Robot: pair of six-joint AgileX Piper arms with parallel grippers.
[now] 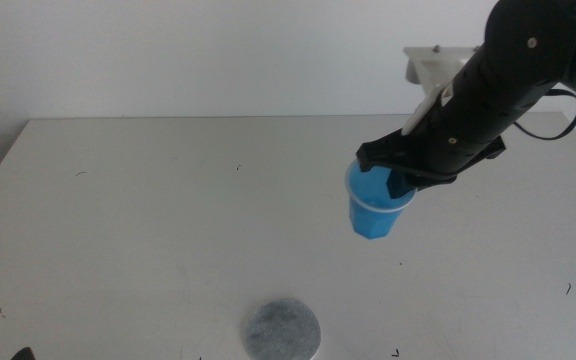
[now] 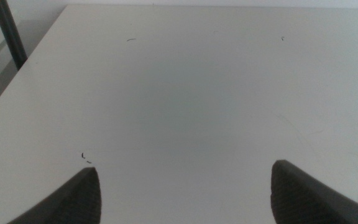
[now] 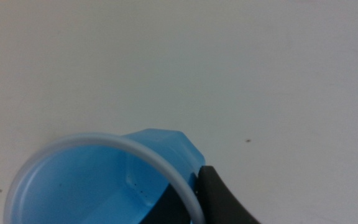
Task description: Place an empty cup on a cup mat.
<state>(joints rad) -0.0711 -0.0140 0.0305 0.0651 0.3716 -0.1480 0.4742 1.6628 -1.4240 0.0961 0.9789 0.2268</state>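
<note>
Blue plastic cup [image 1: 373,212] is up in the right end effector [image 1: 400,172], clamped by the rim: the right wrist view shows one dark jaw inside the mouth and the other pressed against the outer wall, so the grip is on one side of the lip only. In the middle view the cup hangs on the right side of the bench [image 1: 148,210], about mid-depth, tilted a bit, and it looks lifted clear of the surface, though I can't be fully sure of the gap from this angle. The cup mat [image 1: 283,330] is the grey felt-looking disc at the near edge, a little left of the cup and well apart from it. So I'd say we're in the carry step: pickup done, placement not yet. Next move calls for bringing the cup toward the near edge and slightly left, levelling it so the base comes down flat, and centring it, since the mat is only a little wider than the cup. Worth watching: the mat sits right by the near edge of the bench, so not much margin on that side. Otherwise the path between cup and mat is bare bench, plenty of room. The left end effector [image 2: 185,190] waits over the left part of the bench, jaws spread wide, holding nothing, out of the way.
</note>
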